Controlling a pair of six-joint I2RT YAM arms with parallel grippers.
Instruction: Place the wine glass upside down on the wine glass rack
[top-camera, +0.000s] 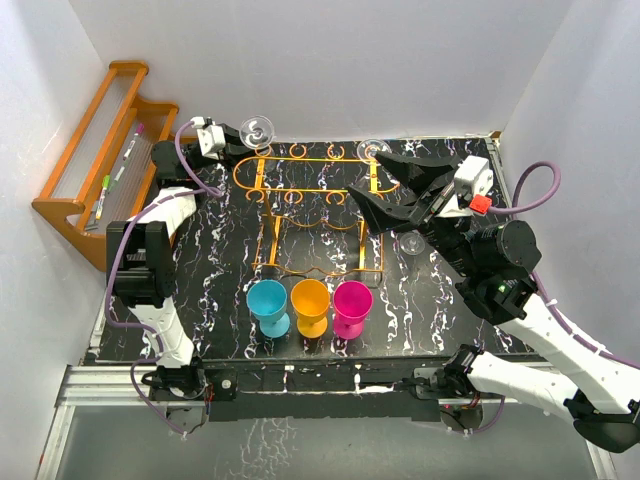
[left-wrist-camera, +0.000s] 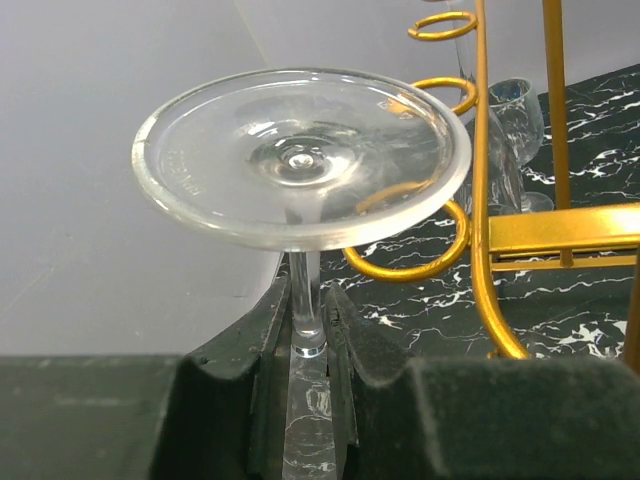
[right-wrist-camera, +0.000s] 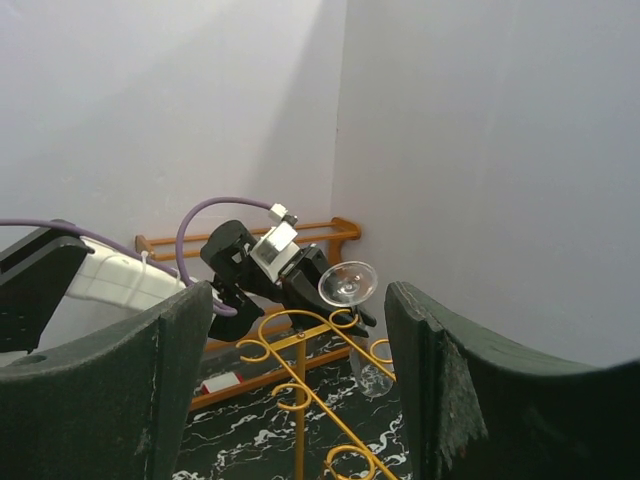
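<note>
Glass this thin should be light, slippery and fragile, so my left jaws pinch only the stem. The wine glass (left-wrist-camera: 300, 160) hangs foot up, beside a corner ring of the wine glass rack (left-wrist-camera: 480, 200). My right jaws stand wide open, empty.

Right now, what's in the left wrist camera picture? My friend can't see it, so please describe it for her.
The left gripper pinches the thin stem of a clear wine glass, whose round foot fills the top of the picture. An orange wire rack with open rings stands just to the right, on a black marbled table.
</note>
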